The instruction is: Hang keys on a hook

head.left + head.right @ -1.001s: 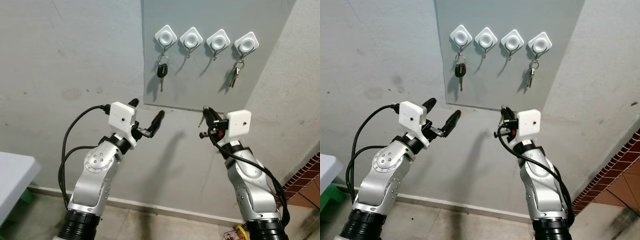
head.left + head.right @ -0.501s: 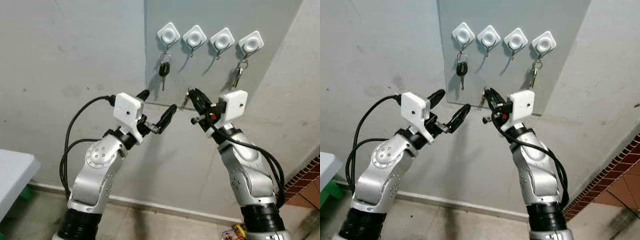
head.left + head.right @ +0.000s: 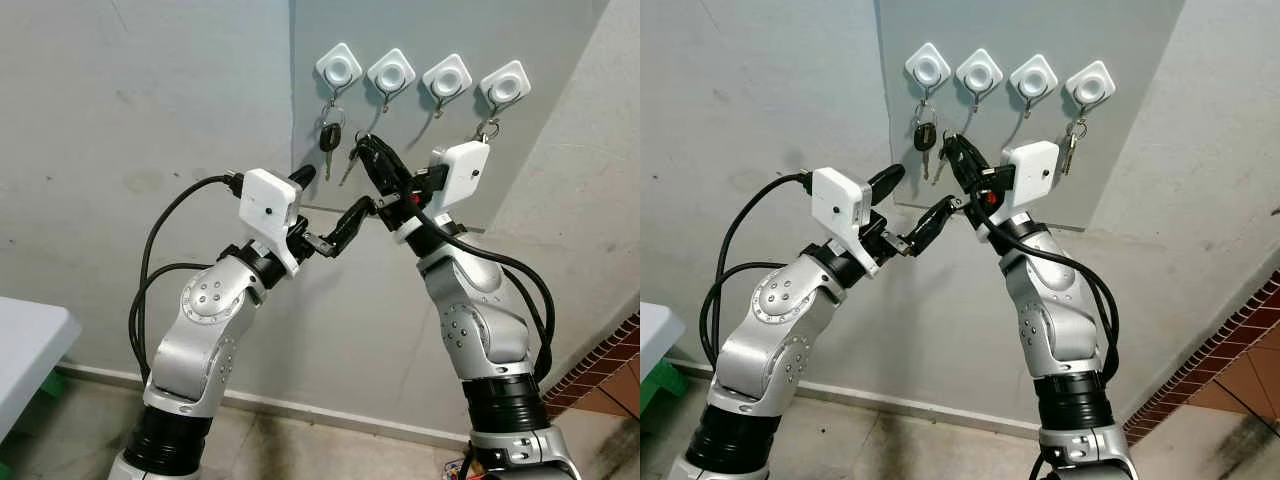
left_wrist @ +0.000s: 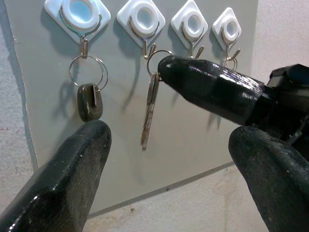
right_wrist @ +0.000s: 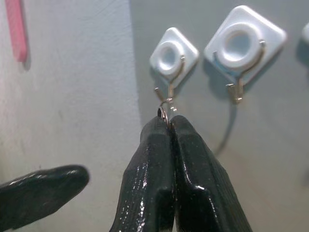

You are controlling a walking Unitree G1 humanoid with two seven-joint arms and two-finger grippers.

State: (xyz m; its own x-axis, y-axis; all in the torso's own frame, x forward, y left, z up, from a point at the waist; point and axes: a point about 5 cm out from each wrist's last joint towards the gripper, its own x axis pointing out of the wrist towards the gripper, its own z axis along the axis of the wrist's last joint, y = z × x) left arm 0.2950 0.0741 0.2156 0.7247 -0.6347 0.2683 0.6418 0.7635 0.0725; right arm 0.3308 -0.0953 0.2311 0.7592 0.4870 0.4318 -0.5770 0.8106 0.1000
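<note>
Reaching up across the grey panel (image 3: 400, 150), the right hand (image 3: 360, 148) has its two black fingers pressed tight together on the ring of a silver key (image 4: 149, 108), and that key hangs straight down from the fingertips, just under the second hook (image 3: 390, 72) from the panel's left edge. From the left wrist view the ring sits right at the foot of that hook's wire; whether it has actually slipped over the hook or is only touching it is hard to call from here. The right wrist view shows the pinched ring (image 5: 163, 113) poking out between the closed fingers, close below a hook's wire tip.

Four white diamond-shaped hooks run in a row along the panel's top edge. The first hook (image 3: 338, 68), nearest the left edge, carries a black-headed car key (image 3: 326, 138) on a ring, hanging free. The third hook (image 3: 446, 76) is bare. The fourth hook (image 3: 505, 84), nearest the right edge, holds a small bunch of keys (image 3: 1070, 155), partly hidden behind the right arm's white wrist camera (image 3: 458, 172).

Left hand (image 3: 335, 205) next: raised just below the right one, near the panel's bottom edge, fingers spread wide apart with nothing between them, pointing up towards the hooks. Both silver arms are lifted in front of the plain wall (image 3: 130, 120).
</note>
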